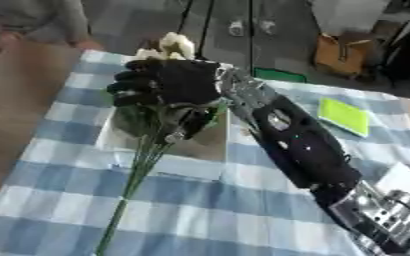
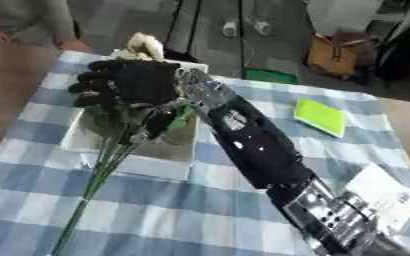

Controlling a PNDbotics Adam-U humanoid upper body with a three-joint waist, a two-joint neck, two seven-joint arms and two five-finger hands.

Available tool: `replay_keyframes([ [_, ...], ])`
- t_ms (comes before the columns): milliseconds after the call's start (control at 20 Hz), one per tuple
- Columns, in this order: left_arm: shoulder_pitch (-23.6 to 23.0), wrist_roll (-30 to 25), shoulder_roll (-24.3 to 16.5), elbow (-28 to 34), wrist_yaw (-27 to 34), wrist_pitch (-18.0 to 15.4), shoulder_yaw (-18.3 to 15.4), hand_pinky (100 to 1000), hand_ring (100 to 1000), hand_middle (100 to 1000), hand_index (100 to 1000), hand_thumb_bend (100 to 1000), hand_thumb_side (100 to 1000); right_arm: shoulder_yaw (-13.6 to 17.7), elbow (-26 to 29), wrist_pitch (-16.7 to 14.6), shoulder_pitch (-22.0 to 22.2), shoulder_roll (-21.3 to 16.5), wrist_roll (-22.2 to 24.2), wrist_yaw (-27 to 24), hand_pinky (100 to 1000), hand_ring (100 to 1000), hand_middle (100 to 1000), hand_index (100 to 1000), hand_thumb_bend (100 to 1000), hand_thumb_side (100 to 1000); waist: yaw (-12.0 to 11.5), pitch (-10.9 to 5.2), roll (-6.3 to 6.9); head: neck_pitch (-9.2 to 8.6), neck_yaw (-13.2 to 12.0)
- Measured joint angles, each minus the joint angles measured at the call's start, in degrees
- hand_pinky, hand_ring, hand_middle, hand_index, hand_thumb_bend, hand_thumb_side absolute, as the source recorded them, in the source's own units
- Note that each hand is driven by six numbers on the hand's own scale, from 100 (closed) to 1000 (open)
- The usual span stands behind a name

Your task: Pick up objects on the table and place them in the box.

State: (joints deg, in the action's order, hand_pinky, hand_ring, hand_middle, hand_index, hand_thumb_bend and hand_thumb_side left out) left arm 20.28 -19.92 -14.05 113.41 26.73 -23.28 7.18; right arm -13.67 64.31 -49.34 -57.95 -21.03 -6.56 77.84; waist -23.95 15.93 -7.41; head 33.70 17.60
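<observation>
The white flower bunch with long green stems (image 1: 138, 165) hangs over the shallow cardboard box (image 2: 160, 162), fingers of the right hand (image 1: 169, 82) clamped round its upper stems. Light, floppy, probably easily crushed; stems give the safest hold.

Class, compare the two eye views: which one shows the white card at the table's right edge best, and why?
The right eye view: the white card shows nearly whole beside the right arm. In the left eye view only part of the card shows, wedged between the arm and the picture's right edge.
</observation>
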Motion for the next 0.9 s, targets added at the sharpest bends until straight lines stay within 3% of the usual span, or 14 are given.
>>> replay_keyframes([
  [100, -0.1, -0.1, 0.0, 0.0, 0.0, -0.1, 0.0, 527, 769, 840, 814, 454, 445, 2.1, -1.2, 2.9, 0.0, -1.3, 0.7, -3.6, 1000, 984, 1000, 976, 340, 161, 0.4, -0.1, 0.27, 0.0, -0.4],
  [150, -0.2, -0.1, 0.0, 0.0, 0.0, -0.1, 0.0, 527, 769, 840, 814, 453, 444, 2.8, -1.6, 4.1, 0.0, -2.0, 1.5, -5.8, 744, 777, 842, 900, 100, 146, 0.5, -0.16, 0.39, -0.01, -0.4],
  [200, -0.2, -0.2, 0.0, 0.0, 0.0, -0.1, 0.0, 527, 769, 840, 813, 452, 445, 3.9, -2.6, 5.4, 0.0, -2.2, 2.1, -8.6, 644, 727, 795, 879, 100, 209, 0.8, -0.27, 0.49, -0.01, -0.6],
  [300, -0.6, -0.3, 0.0, 0.0, -0.1, -0.2, 0.0, 526, 770, 840, 813, 449, 447, 6.9, -5.8, 8.3, 0.0, -3.0, 3.9, -19.4, 595, 702, 768, 865, 100, 234, 1.9, -0.42, 0.58, -0.01, -1.1],
  [400, -0.8, -0.3, -0.1, 0.0, -0.1, -0.2, 0.0, 526, 770, 841, 813, 445, 448, 8.4, -6.7, 11.7, 0.0, -5.0, 8.1, -34.4, 574, 696, 761, 856, 100, 267, 2.6, -0.46, 0.65, 0.0, -1.6],
  [500, -1.3, -0.3, -0.3, 0.0, -0.5, -0.2, -0.1, 525, 771, 841, 812, 441, 450, 8.8, -4.4, 16.1, 0.0, -7.3, 13.9, -49.3, 568, 696, 763, 855, 100, 255, 3.9, -0.56, 0.67, 0.04, -2.2],
  [600, -1.7, -0.3, -0.6, 0.0, -0.8, -0.1, -0.2, 525, 772, 842, 812, 435, 452, 9.2, 0.2, 20.2, 0.5, -10.0, 19.0, -60.8, 567, 696, 759, 856, 100, 246, 5.0, -0.78, 0.9, 0.13, -2.8],
  [750, -2.2, -0.4, -0.8, 0.0, -1.5, -0.1, -0.3, 524, 772, 842, 812, 434, 452, 9.7, 7.5, 24.6, 2.8, -13.2, 23.6, -71.8, 566, 696, 760, 857, 100, 244, 6.8, -1.0, 1.31, 0.54, -3.7],
  [900, -3.1, -0.4, -1.3, 0.0, -2.1, -0.1, -0.6, 527, 784, 851, 813, 426, 450, 10.1, 12.8, 26.8, 5.2, -15.4, 25.0, -76.9, 537, 688, 749, 863, 100, 235, 9.3, -1.07, 1.69, 1.14, -4.3],
])
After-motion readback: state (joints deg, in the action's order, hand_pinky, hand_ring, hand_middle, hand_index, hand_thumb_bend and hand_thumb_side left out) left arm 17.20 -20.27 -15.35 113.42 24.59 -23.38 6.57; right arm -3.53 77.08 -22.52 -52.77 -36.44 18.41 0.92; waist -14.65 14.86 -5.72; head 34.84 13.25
